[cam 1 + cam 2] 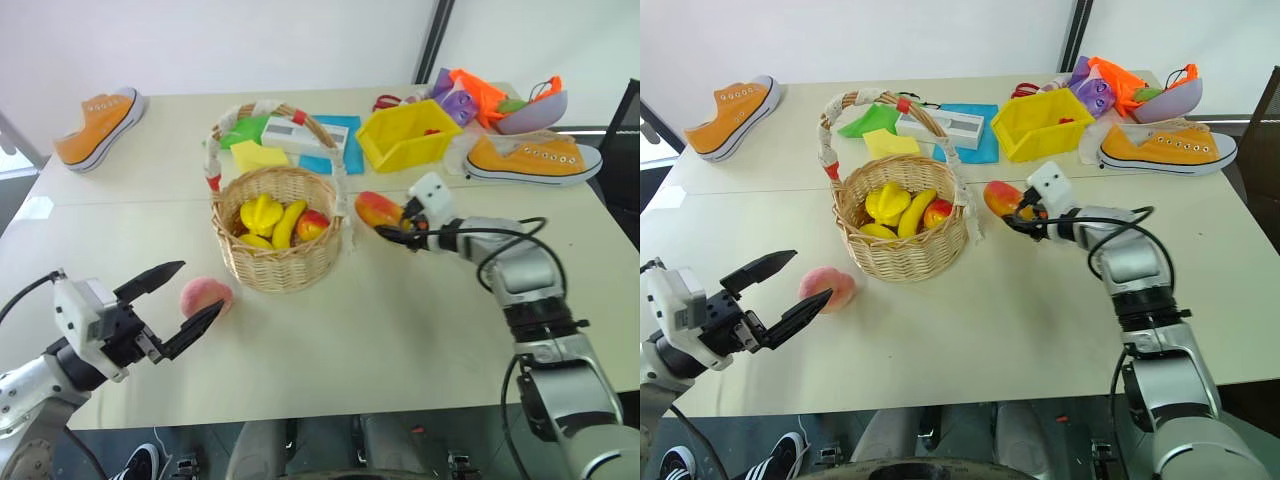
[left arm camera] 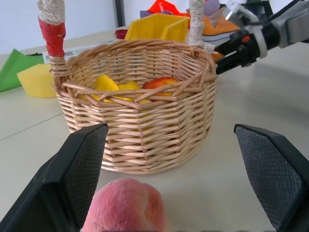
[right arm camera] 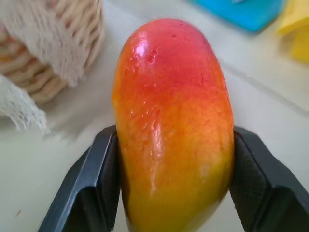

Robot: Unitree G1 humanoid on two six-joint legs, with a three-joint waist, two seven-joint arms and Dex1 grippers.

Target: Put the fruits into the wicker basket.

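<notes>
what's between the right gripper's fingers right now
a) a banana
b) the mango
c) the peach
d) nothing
b: the right gripper has its fingers against both sides of the red-and-yellow mango beside the basket, while the peach sits on the table in front of the open left gripper.

The wicker basket stands near the middle of the bench, with several toy fruits inside it. The peach lies on the bench just in front of the basket and to its left, below and beyond the wide-apart jaws of the left gripper, touching neither. The mango is just right of the basket, clamped in the jaws of the right gripper. Behind the basket lie a flat box and a plastic bin to its right. One sneaker lies at the far left, another at the far right.
</notes>
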